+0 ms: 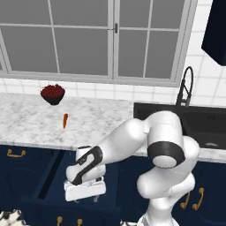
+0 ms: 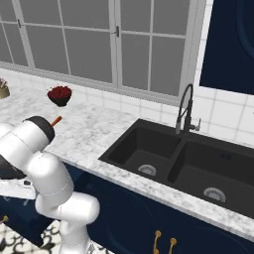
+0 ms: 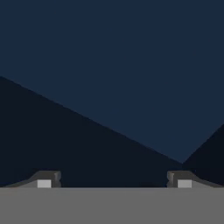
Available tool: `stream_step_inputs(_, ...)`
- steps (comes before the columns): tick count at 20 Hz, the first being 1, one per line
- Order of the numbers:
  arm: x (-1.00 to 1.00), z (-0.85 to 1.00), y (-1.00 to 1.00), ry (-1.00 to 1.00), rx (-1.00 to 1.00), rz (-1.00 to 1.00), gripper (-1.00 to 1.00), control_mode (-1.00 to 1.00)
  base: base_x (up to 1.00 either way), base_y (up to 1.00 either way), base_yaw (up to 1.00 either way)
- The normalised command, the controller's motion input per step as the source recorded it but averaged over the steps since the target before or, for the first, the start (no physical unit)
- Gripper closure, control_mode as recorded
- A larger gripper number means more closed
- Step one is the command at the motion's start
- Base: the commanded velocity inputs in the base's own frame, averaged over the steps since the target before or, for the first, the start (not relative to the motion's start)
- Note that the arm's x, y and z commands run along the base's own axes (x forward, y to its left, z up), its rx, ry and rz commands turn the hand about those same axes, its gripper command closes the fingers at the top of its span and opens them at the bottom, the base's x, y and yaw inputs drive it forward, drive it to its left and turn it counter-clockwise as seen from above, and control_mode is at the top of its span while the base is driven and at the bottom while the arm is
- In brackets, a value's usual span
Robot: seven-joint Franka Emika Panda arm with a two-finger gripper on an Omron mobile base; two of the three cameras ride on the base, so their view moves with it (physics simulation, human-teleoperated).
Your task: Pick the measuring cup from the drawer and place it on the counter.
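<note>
- Fingers [image 3: 113, 179] spread wide apart, nothing between them, pointed down into the dark blue inside of the open drawer [image 1: 48, 176].
- Measuring cup not made out anywhere; presumably down in the drawer, hidden under the hand or lost in the dark.
- Risk: closing blind on a target not in sight, ending with an empty grasp or a pinch on the thin handle alone, with a tilt or slip on the lift.
- Risk: knocking a drawer wall or the surface edge on the way up, given the low, cramped hand position.
- Surface [image 1: 26, 123]: white-and-grey marble, carrying a dark bowl of red berries [image 1: 53, 94] and a small carrot [image 1: 65, 120], well apart from the hand.
- Room: black double sink [image 2: 183, 163] with a dark tap [image 2: 184, 111], large window [image 1: 101, 39] behind, white tiled wall, navy cabinets with brass handles.
</note>
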Motion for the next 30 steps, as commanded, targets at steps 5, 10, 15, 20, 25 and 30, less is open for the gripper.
stream_step_inputs(5, -0.75, 0.85, 0.36, -0.28, -0.01, 0.07, -1.00, -1.00, 0.00, 0.00, 0.00)
stream_step_inputs(10, 0.18, 0.59, 0.00, -0.48, -0.01, -0.10, -1.00, -1.00, 0.00, 0.00, 0.00)
stream_step_inputs(15, 0.48, 0.01, 0.00, -0.16, -0.04, -0.31, -1.00, -1.00, 0.00, 0.00, 0.00)
stream_step_inputs(20, 0.74, 0.00, 0.06, 0.00, 0.00, -0.50, -1.00, -1.00, 0.00, 0.00, 0.00)
stream_step_inputs(25, 0.87, 0.00, 0.01, 0.00, -0.05, -0.11, -1.00, -1.00, 0.00, 0.00, 0.00)
stream_step_inputs(30, 0.67, -0.07, 0.01, 0.00, -0.15, 0.00, -1.00, -1.00, 0.00, 0.00, 0.00)
